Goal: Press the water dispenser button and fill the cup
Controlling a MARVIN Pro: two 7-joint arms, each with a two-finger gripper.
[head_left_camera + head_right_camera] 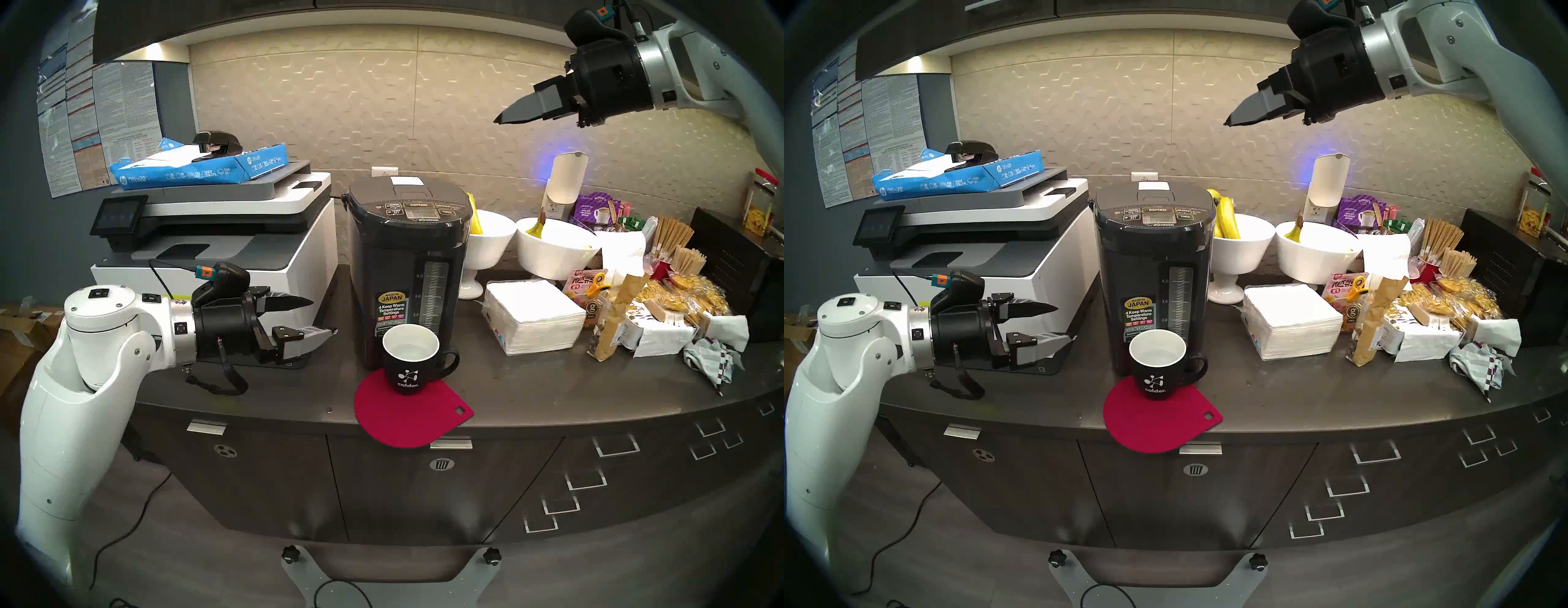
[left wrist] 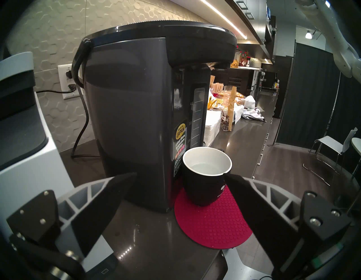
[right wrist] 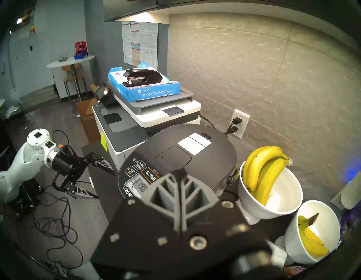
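Note:
The dark grey water dispenser (image 1: 403, 263) stands mid-counter, and the wide DISPENSE button (image 1: 418, 205) sits on its top panel. Below its spout the black cup (image 1: 409, 365) rests on a red mat (image 1: 407, 420); clear water shows in the cup's white inside. My left gripper (image 1: 323, 316) hangs open and empty to the left of the cup, apart from it. In the left wrist view the cup (image 2: 205, 185) sits just beyond its right finger. My right gripper (image 1: 498, 121) is shut on nothing, high above and to the right of the lid. In the right wrist view the button (image 3: 151, 175) lies just left of its tips (image 3: 180, 170).
A white and grey printer (image 1: 212, 254) stands close on the dispenser's left. On the dispenser's right are two white footed bowls (image 1: 488, 242) with bananas, a napkin stack (image 1: 534, 314) and a pile of snack packets (image 1: 662, 305). The mat overhangs the counter's front edge.

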